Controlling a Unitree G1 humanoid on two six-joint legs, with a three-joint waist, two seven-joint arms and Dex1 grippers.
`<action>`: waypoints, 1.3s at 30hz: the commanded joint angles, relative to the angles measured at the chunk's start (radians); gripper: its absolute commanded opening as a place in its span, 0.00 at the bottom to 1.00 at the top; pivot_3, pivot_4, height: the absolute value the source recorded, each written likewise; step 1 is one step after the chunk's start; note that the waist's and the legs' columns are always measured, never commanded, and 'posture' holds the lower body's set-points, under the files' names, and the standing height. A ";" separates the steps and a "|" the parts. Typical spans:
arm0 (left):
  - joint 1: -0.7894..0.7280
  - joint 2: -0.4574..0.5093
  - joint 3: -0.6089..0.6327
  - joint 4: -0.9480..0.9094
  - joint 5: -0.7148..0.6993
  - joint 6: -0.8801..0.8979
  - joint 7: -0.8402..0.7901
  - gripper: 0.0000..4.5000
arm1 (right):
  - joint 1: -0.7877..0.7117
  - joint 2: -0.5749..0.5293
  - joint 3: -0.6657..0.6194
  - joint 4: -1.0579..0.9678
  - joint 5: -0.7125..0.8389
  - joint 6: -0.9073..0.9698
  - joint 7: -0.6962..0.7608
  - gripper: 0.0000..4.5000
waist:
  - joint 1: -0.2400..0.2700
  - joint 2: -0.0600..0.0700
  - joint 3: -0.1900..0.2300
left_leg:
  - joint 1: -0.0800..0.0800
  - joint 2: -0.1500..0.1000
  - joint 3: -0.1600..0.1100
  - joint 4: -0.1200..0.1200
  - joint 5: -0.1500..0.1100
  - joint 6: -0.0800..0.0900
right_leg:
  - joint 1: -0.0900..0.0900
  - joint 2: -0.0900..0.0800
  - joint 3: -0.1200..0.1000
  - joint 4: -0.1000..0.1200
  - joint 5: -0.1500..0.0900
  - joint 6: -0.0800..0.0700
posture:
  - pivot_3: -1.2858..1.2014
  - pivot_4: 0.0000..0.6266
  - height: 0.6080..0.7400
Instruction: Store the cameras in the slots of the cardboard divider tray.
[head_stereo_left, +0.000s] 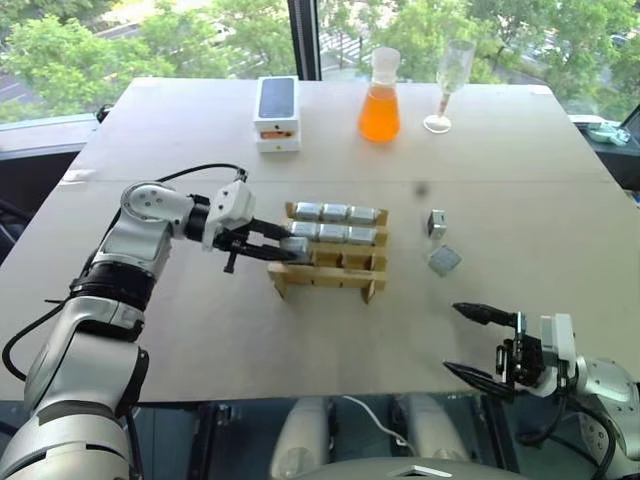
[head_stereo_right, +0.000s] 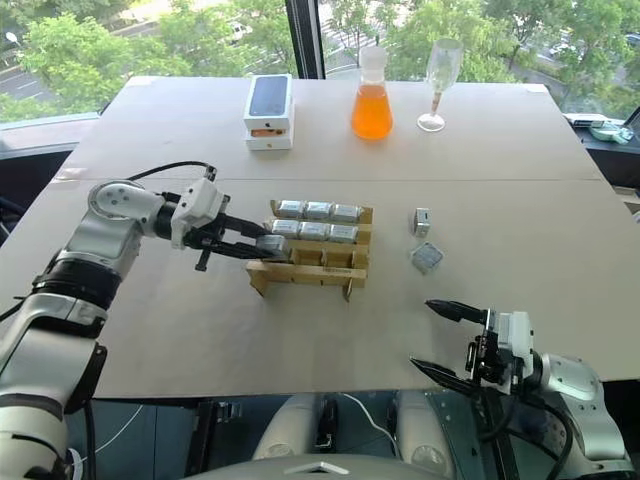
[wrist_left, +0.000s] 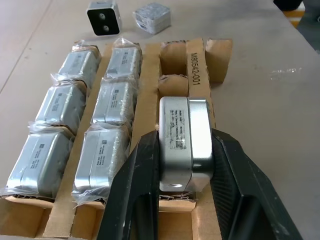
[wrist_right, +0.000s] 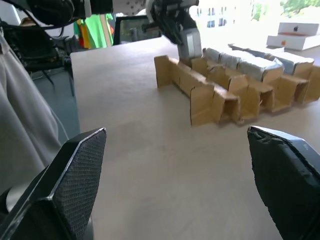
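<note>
At the far edge of your pale wooden tabletop (head_stereo_left: 200, 330) you have a white phone box (head_stereo_left: 277, 113) with a dark phone pictured on its lid. Beside it stands a clear glass flask (head_stereo_left: 380, 98) holding orange liquid, and just beside that an empty stemmed wine glass (head_stereo_left: 448, 84). Beyond the window you see green trees (head_stereo_left: 90, 50).

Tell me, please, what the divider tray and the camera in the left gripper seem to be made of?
The divider tray: tan cardboard, matte, with raw cut edges. The camera held by the left gripper: likely metal, a smooth silver casing with a soft sheen, though painted plastic is possible.
</note>
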 joint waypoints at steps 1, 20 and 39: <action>-0.036 -0.003 -0.002 0.042 0.006 -0.036 -0.004 0.18 | -0.009 0.033 -0.032 -0.041 0.002 -0.055 0.000 0.99 | 0.000 0.000 0.000 | 0.000 0.000 0.000 0.000 0.000 0.000 | 0.000 0.000 0.000 0.000 0.000 0.000 | 0.52 0.24 1.00; -0.069 -0.048 -0.033 0.137 0.056 -0.089 -0.004 0.18 | -0.017 0.110 -0.080 0.016 -0.068 -0.139 -0.076 0.99 | 0.000 0.000 0.000 | 0.000 0.000 0.000 0.000 0.000 0.000 | 0.000 0.000 0.000 0.000 0.000 0.000 | 0.52 0.24 1.00; -0.024 -0.027 0.083 -0.093 -0.107 0.143 -0.004 0.99 | -0.053 0.136 -0.084 0.056 -0.254 -0.043 -0.324 1.00 | -0.002 0.000 0.000 | 0.000 0.000 0.000 0.000 0.000 0.000 | 0.000 0.000 0.000 0.001 0.000 0.000 | 0.52 0.24 1.00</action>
